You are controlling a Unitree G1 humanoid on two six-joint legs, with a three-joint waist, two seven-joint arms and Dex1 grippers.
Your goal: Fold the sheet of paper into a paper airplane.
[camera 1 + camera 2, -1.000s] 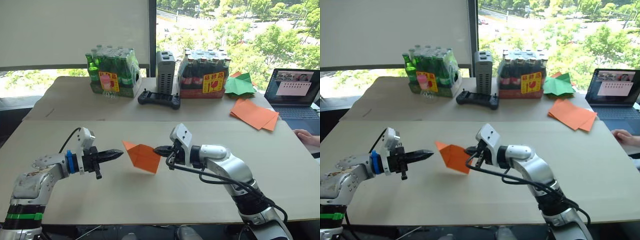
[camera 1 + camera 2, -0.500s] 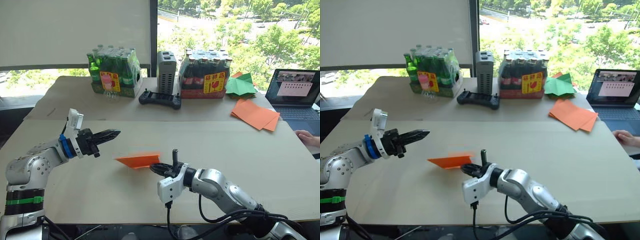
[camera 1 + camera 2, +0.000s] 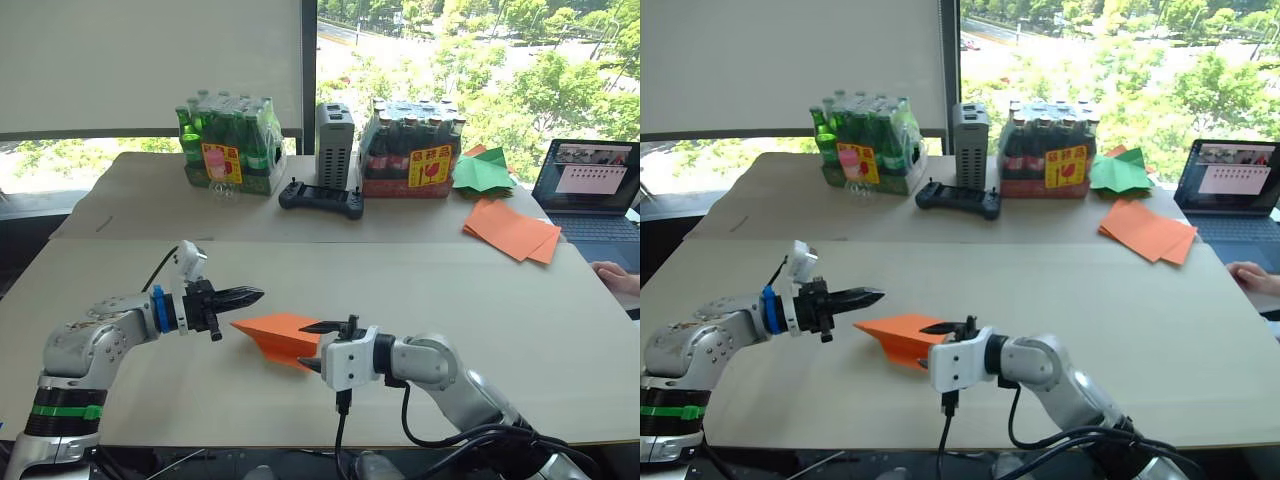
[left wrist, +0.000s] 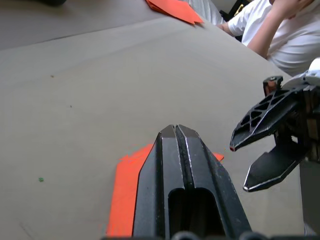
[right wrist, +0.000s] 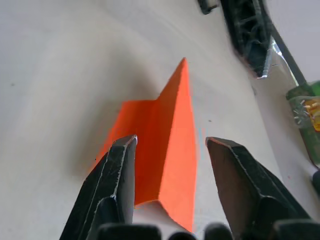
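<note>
Right gripper [image 5: 170, 187] spread wide, straddling the folded sheet of paper [image 3: 278, 336] on the table [image 3: 420, 280].

Left gripper [image 3: 245, 296] pinched shut just beyond the sheet's far tip. Risk: closing off-centre could crush the raised ridge or skid the paper.
</note>
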